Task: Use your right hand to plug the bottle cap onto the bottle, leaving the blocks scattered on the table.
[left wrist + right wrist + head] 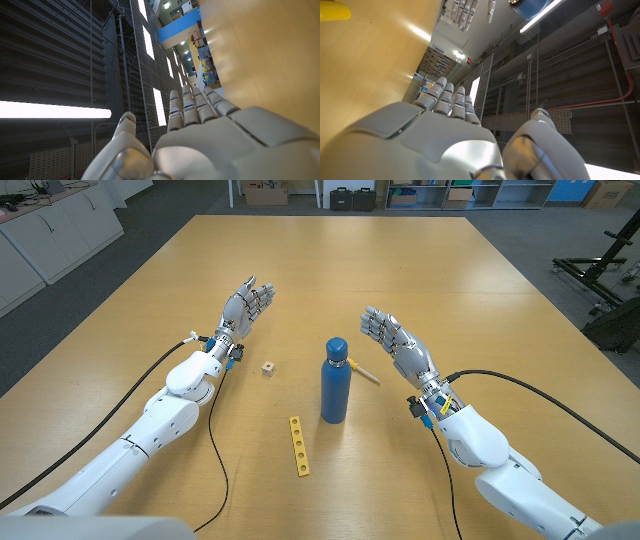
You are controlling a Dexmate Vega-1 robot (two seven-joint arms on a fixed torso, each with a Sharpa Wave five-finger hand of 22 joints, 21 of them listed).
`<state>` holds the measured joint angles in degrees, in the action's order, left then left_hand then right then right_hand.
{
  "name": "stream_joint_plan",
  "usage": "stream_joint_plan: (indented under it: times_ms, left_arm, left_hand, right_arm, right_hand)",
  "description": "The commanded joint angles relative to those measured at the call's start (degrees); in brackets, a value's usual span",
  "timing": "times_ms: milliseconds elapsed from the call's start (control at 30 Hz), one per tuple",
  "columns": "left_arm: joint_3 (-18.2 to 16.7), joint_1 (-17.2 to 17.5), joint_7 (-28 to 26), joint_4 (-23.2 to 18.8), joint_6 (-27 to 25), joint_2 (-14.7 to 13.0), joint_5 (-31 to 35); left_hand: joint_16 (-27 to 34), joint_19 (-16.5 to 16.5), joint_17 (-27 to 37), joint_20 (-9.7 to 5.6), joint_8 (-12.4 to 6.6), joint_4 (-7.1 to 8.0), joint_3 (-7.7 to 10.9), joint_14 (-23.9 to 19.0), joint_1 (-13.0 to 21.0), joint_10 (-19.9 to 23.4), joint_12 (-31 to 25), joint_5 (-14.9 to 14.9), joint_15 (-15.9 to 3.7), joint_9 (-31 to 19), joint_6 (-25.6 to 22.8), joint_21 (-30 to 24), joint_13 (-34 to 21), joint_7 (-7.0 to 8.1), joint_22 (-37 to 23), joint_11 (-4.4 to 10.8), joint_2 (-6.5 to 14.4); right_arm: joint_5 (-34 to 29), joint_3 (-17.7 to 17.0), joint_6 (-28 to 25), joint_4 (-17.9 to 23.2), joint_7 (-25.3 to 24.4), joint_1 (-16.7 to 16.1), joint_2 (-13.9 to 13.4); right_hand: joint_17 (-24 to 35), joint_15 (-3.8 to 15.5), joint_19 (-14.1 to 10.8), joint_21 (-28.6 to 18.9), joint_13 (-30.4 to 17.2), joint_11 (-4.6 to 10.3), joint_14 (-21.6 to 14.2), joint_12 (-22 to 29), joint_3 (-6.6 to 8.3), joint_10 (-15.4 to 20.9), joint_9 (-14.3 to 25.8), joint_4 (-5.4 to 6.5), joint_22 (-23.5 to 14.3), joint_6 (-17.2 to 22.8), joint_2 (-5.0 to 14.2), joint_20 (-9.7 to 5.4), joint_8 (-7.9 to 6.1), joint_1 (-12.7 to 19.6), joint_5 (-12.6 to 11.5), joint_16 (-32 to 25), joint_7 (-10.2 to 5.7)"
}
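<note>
your right wrist view cuts the blue bottle (532, 7) off at the frame edge. in the head view the bottle hides part of the wooden stick (366, 373), and the small cube's (268, 368) markings are too small to read.

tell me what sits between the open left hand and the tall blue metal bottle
In the head view, a small wooden cube lies on the wooden table between the left hand and the blue metal bottle, apart from both.

Open tabletop (400, 270) around upright bottle (334, 382)
</note>
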<state>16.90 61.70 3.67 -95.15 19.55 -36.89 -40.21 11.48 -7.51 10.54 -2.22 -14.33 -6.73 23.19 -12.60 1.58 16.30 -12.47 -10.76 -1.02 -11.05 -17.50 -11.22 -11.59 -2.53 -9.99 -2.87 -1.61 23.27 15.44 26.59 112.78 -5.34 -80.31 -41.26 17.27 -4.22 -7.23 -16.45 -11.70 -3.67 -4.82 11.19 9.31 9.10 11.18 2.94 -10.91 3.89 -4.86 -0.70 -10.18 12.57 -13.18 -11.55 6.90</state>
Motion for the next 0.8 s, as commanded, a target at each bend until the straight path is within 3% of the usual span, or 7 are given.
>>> stream_joint_plan:
  times_ms: [33, 467, 800]
  left_arm:
    - [-1.27, -0.62, 3.25, 2.5, 3.39, 0.94, -2.32]
    - [2.08, -4.94, 1.39, 6.43, 2.51, 4.53, 0.83]
    - [2.28, -4.93, -0.71, 5.92, 1.64, 4.67, 1.79]
  left_hand:
    - [0.12, -0.54, 0.23, -1.46, 0.24, -0.33, 0.28, -0.27, 0.06, 0.31, 0.2, -0.06, -0.1, -0.33, -0.34, -0.16, -0.12, -0.08, -0.18, 0.29, 0.49]
    - [-0.05, -0.52, 0.22, -1.84, 0.59, -0.44, 0.36, 0.08, 0.21, -0.32, 0.49, -0.07, -0.09, -0.33, 0.25, -0.11, -0.11, -0.09, -0.17, 0.07, 0.58]
    - [-0.11, -0.46, 0.22, -1.92, 0.66, -0.5, 0.39, 0.19, 0.27, -0.45, 0.56, -0.08, -0.12, -0.33, 0.26, -0.06, -0.11, -0.14, -0.16, 0.1, 0.62]
  right_arm:
    - [6.73, -1.98, -2.64, -5.3, -0.69, 3.8, 1.97]
    - [12.09, -0.93, -0.45, -19.07, 6.11, 10.36, 4.28]
    - [11.94, -1.03, 0.29, -21.05, 6.65, 10.48, 3.74]
  right_hand:
    - [0.09, 0.03, -0.52, 0.2, -0.05, -0.54, 0.05, 0.2, -0.32, 0.14, 0.11, -0.12, -0.04, 0.57, 0.06, -0.15, -0.44, -0.61, -0.35, 0.08, 1.6]
    - [-0.03, -0.06, 0.1, 0.61, 0.1, -0.66, 0.27, 0.34, -0.58, 0.29, 0.02, -0.05, -0.03, 0.89, 0.0, 0.01, -0.66, -0.92, -0.61, 0.09, 1.34]
    - [-0.16, 0.39, 0.12, 0.81, 0.26, -0.3, 0.23, 0.71, -0.88, 1.1, -0.08, 0.06, -0.04, 1.62, 0.0, -0.19, -0.99, -1.31, -0.9, -0.04, 0.75]
